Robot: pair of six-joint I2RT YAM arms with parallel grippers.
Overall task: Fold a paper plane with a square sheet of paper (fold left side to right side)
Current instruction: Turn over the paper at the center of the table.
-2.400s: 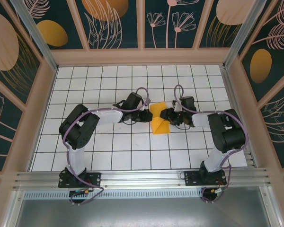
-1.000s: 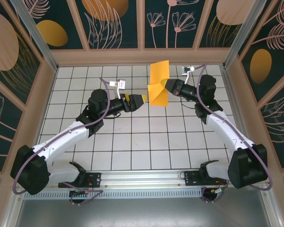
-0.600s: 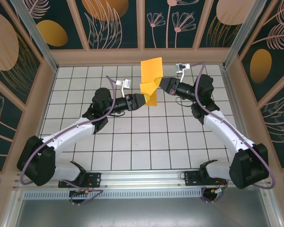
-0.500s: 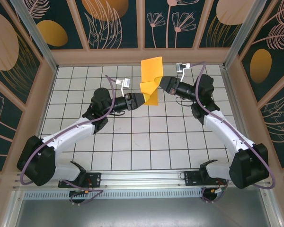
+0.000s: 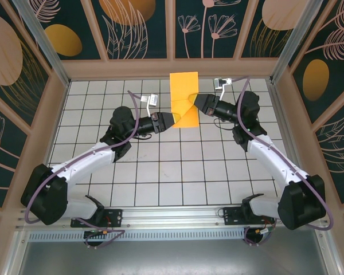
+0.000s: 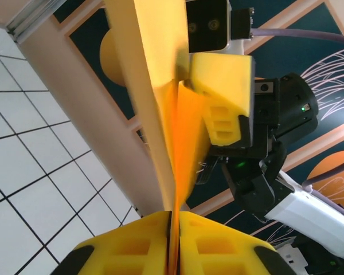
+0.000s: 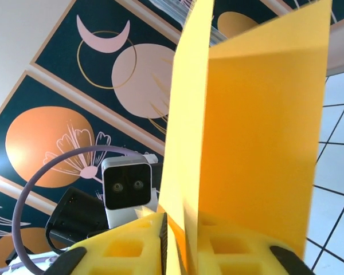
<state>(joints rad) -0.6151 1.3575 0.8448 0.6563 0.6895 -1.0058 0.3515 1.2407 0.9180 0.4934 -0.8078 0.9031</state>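
Top view, sheet: folded orange sheet (image 5: 184,91) stands upright in the air above the far middle of the counter (image 5: 160,172), between left claw (image 5: 171,120) and right claw (image 5: 195,103).
Left wrist, left claw (image 6: 173,220): clamped on the sheet's (image 6: 160,86) lower edge.
Right wrist, right claw (image 7: 178,223): pads flank the sheet (image 7: 258,132); whether they press it, cannot tell.

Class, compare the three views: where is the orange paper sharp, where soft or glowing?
Top external: the square sheet of paper is sharp, evenly lit. Left wrist: close to the lens, it is soft, glowing deep orange at the crease. Right wrist: its near edge blurs; the broad face is bright.
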